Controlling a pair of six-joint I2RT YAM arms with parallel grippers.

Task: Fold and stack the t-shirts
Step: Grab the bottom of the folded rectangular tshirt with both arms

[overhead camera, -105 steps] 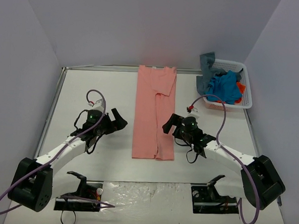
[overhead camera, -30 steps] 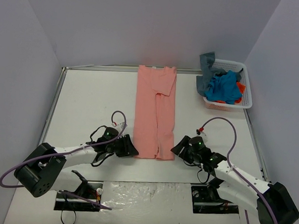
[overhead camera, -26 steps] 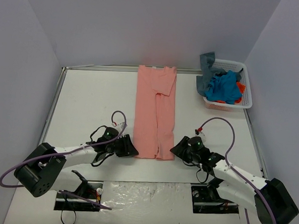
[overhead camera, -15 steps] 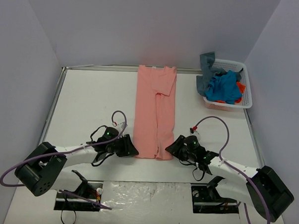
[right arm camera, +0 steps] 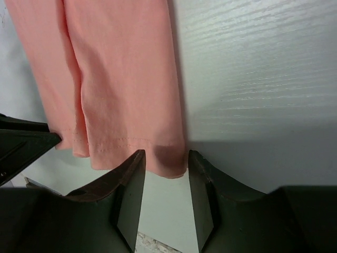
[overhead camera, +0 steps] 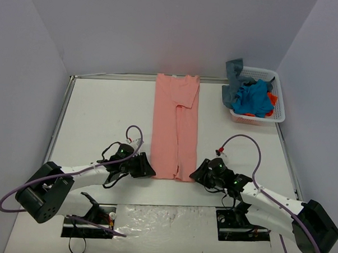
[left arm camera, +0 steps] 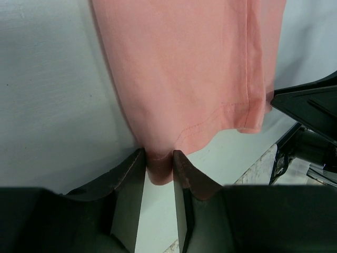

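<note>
**A:** Where does the salmon-pink t-shirt (overhead camera: pixel 175 127) lie against our two grippers?

**B:** It lies flat on the table (overhead camera: pixel 102 112), folded into a long narrow strip that runs from the far edge toward our bases. Our left gripper (overhead camera: pixel 146 169) is at its near left corner and our right gripper (overhead camera: pixel 196 173) is at its near right corner. Both are down low at the hem.

**A:** And how do the jaws stand?

**B:** On the left our fingers (left arm camera: pixel 126 179) are drawn in close with the hem corner bunched between them, so we are pinching the cloth there. On the right the fingers (right arm camera: pixel 129 184) sit on either side of the corner (the cloth fills nearly all of the gap). We cannot tell whether they press it or only flank it.

**A:** What else is around us?

**B:** A white basket (overhead camera: pixel 253 120) stands at the far right of the table, well apart from both grippers. A bright blue shirt (overhead camera: pixel 253 99) is heaped in its middle and a grey-blue shirt (overhead camera: pixel 234 79) hangs over its left rim. A bit of an orange-red shirt (overhead camera: pixel 272 99) shows at its right side.

**A:** What stands near the strip itself?

**B:** Only our own arms. The left arm (overhead camera: pixel 88 170) and the right arm (overhead camera: pixel 267 198) each reach in low across the table from their own side. Between the two grippers lies the hem, with a lengthwise fold edge nearer the right one.
</note>
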